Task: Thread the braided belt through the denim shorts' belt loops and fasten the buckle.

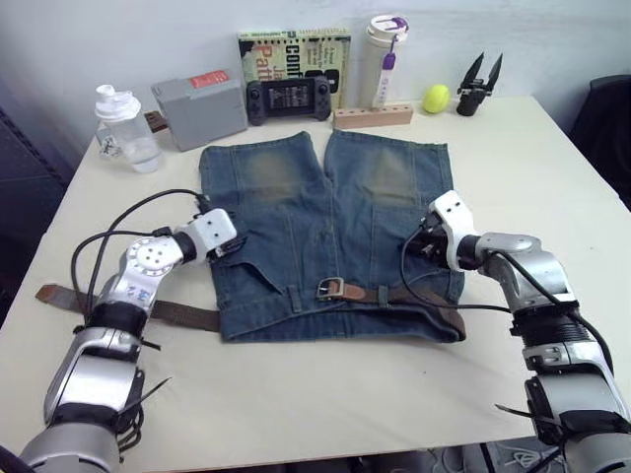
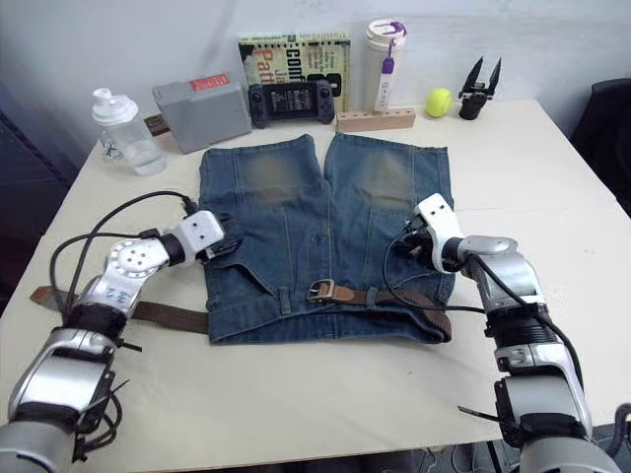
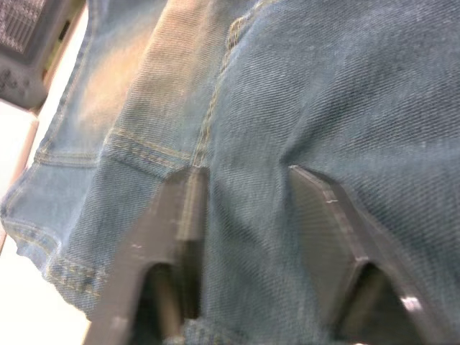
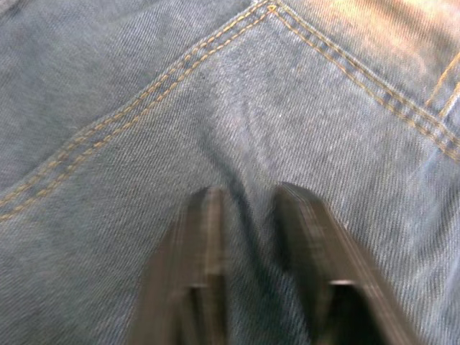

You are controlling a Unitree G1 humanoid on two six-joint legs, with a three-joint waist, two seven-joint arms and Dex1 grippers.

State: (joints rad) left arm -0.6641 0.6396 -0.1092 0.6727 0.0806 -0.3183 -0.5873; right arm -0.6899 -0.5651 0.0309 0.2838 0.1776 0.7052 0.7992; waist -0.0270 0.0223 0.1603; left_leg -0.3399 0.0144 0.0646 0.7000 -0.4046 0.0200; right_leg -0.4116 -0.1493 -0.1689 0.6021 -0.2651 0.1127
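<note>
— Lying flat on a cream table (image 1: 325, 394), the denim shorts (image 1: 325, 236) have their waistband toward the robot and their legs pointing to the far wall. Where is the belt?

— The braided belt (image 1: 414, 296) runs along the waistband on the robot's right half, passing under belt loops (image 1: 385, 294) there, with the buckle (image 1: 330, 288) resting near the middle of the waistband. A further brown length of strap lies on the table off the shorts' left edge, reaching toward the table's left side.

— And the grippers?

— The left gripper (image 3: 241, 180) is over the shorts' left side, fingers (image 3: 180, 208) spread apart with denim between them; whether they press into the cloth cannot be told. The right gripper (image 4: 244, 198) is over the right leg just above the belt, its fingers a narrow gap apart, holding nothing.

— What stands at the back?

— A clear shaker bottle (image 1: 126, 128), a grey box (image 1: 200, 111), a handheld game console (image 1: 288, 99) leaning by a book (image 1: 294, 54), a white tumbler (image 1: 384, 59), a wooden block (image 1: 373, 116), a yellow ball (image 1: 436, 98) and a spare black gripper part (image 1: 480, 84).
</note>
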